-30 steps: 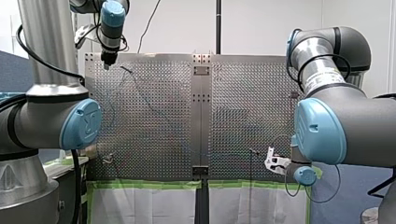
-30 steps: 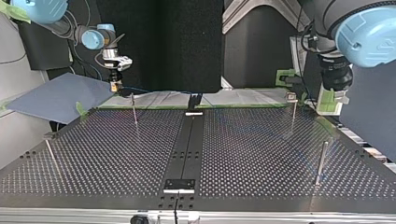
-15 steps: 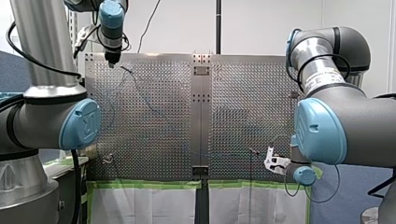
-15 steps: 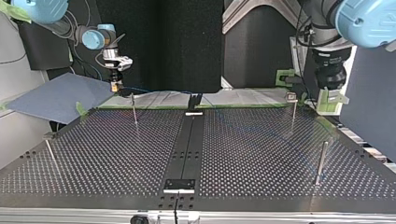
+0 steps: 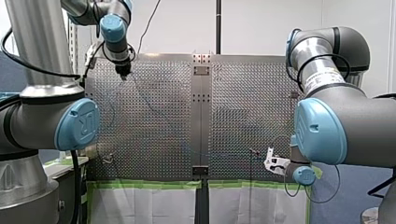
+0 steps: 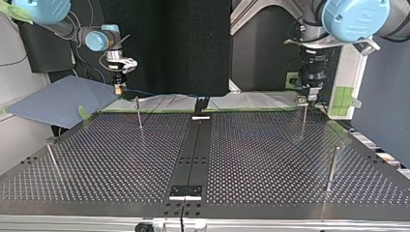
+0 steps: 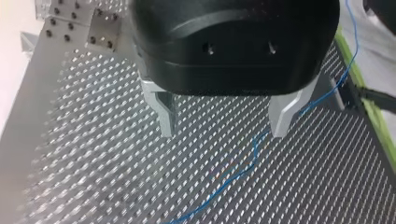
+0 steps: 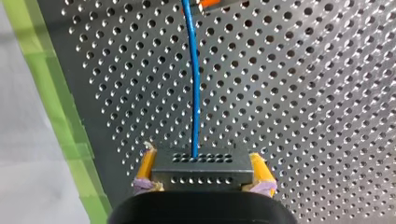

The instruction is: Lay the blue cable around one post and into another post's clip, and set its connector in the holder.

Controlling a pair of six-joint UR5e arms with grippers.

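In the right wrist view my right gripper (image 8: 202, 157) is shut, its yellow pads (image 8: 146, 164) clamped on the cable's black connector block (image 8: 202, 170). The blue cable (image 8: 194, 93) runs straight ahead from the block over the perforated plate. At the top view's left the same gripper (image 6: 118, 90) hangs by the table's far edge beside a thin post (image 6: 139, 113). My left gripper (image 7: 224, 130) is open, with metal fingers (image 7: 164, 112) spread above a loose wavy stretch of the cable (image 7: 243, 170). In the top view it (image 6: 309, 91) hovers just over a post with a clip (image 6: 303, 108).
Two more posts stand near the top view's side edges, one at its right (image 6: 332, 166) and one at its left (image 6: 52, 157). A small bracket (image 6: 185, 191) sits on the dark centre strip near the front. Green tape (image 8: 56, 112) lines the plate's edge beside my right gripper.
My left arm has swung inward over the plate, from the top view's right edge to above the clip post. My right gripper has stayed still with the connector.
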